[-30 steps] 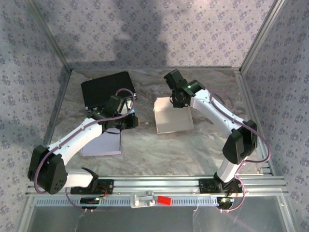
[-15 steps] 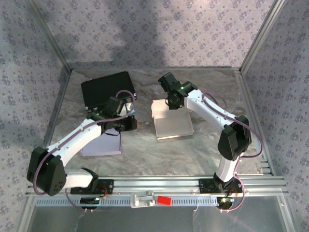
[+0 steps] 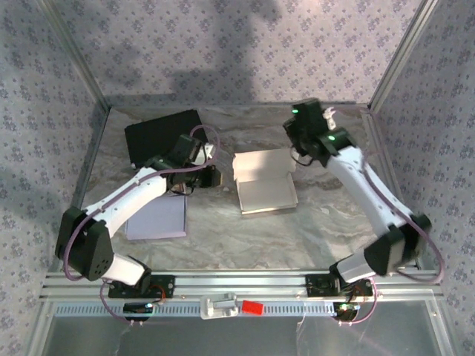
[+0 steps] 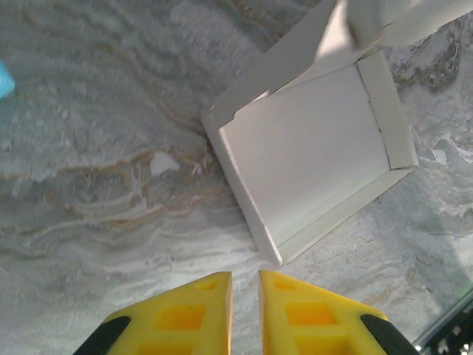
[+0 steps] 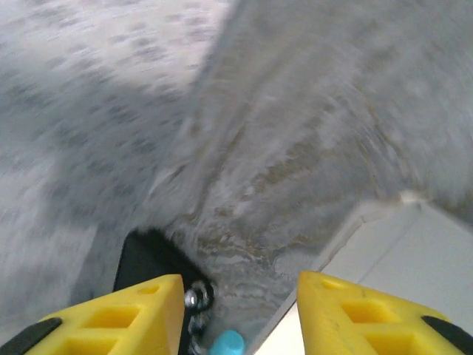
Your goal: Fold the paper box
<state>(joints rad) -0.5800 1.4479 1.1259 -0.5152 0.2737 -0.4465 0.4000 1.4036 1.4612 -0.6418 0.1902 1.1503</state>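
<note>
The white paper box [image 3: 265, 185] lies open in the middle of the table, with low walls raised along its sides and a flap [image 3: 260, 160] at its back. The left wrist view shows the box [image 4: 310, 155] as a shallow tray, one corner just ahead of the yellow fingers [image 4: 192, 310]. My left gripper [image 3: 219, 178] sits just left of the box, apart from it. It [image 4: 244, 285] is shut with only a thin slit and nothing in it. My right gripper [image 3: 293, 137] hangs open above the box's back right corner [image 5: 414, 251], its jaws wide and empty [image 5: 240, 296].
A black mat [image 3: 163, 133] lies at the back left. A lavender sheet [image 3: 156, 219] lies under the left arm. Patterned walls close in the table on three sides, and a metal rail [image 3: 237, 282] runs along the front.
My right gripper has let go of the box's back edge and pulled up and away to the right. My left gripper has moved right, toward the box's left side.
</note>
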